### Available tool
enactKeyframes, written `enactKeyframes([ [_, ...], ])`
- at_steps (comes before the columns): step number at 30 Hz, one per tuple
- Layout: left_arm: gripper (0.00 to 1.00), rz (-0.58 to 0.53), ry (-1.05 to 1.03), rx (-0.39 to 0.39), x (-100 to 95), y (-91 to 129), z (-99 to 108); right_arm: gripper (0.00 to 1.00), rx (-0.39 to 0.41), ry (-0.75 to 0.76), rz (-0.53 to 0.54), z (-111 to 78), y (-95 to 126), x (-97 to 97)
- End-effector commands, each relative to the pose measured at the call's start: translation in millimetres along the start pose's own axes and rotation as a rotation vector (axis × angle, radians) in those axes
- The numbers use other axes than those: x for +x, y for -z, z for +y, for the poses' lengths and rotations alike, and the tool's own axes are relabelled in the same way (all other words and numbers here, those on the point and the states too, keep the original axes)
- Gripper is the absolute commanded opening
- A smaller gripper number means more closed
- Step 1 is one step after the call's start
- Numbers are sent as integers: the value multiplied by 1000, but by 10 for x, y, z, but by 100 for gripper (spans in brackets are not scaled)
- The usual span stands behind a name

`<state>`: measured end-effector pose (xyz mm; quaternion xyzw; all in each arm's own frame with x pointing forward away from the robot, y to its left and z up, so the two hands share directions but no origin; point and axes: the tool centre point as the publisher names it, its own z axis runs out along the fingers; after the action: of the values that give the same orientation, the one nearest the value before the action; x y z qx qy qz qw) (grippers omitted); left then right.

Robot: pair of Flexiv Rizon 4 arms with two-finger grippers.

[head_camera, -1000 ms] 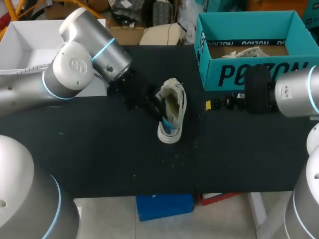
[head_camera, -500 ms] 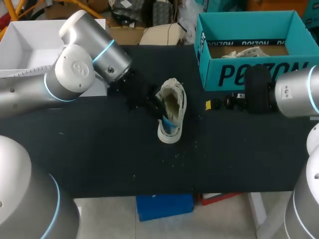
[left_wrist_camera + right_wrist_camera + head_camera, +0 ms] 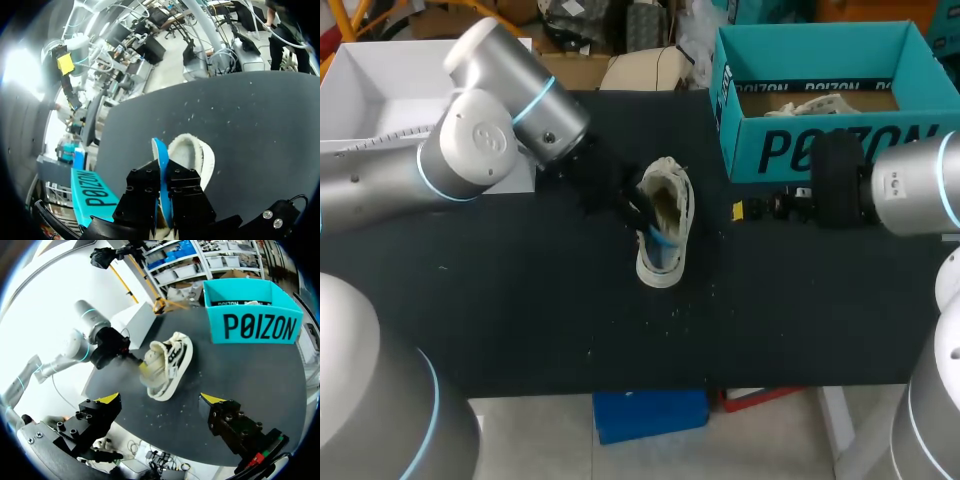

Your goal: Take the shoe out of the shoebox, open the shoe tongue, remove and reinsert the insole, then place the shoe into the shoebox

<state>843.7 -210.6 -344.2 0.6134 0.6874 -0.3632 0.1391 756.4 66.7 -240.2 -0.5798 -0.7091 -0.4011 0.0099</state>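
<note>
Shoe [image 3: 665, 225], cream-coloured, lies out on the black desk [image 3: 520, 320] in the head view, well apart from the teal shoebox [image 3: 820, 150] at the far right. The left arm [image 3: 470, 150] comes in from the left, its left pincer [image 3: 642, 212] at the shoe's mouth, where a strip of blue insole [image 3: 658, 243] shows. The right arm [image 3: 910, 190] sits at the desk's right side, its right pincer [image 3: 745, 209] just in front of the shoebox and apart from the shoe. A white box [image 3: 380, 80] stands at the far left.

Left wrist view: the pincer's black fingers stand close together, clamped on the blue insole's edge from both sides. The shoe's padded collar is just ahead of them and the shoebox is off to one side.

Right wrist view: the right pincer is spread wide and holds nothing. The shoe lies ahead of it on the desk, with the left pincer at the shoe's opening and the shoebox beyond.
</note>
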Motion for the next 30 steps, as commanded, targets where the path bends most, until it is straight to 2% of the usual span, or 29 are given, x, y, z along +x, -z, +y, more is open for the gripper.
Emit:
enactKeyframes([
  [1,0,12,6,0,-29,-74,121,100,0,0,-1,-3,-3,7],
  [17,0,47,34,-24,8,-151,365,100,0,0,-1,-3,-3,7],
  [28,0,155,3,29,128,-256,201,100,0,0,-1,-3,-3,7],
  [30,3,183,-3,25,170,-273,178,100,0,0,-1,-3,-3,7],
])
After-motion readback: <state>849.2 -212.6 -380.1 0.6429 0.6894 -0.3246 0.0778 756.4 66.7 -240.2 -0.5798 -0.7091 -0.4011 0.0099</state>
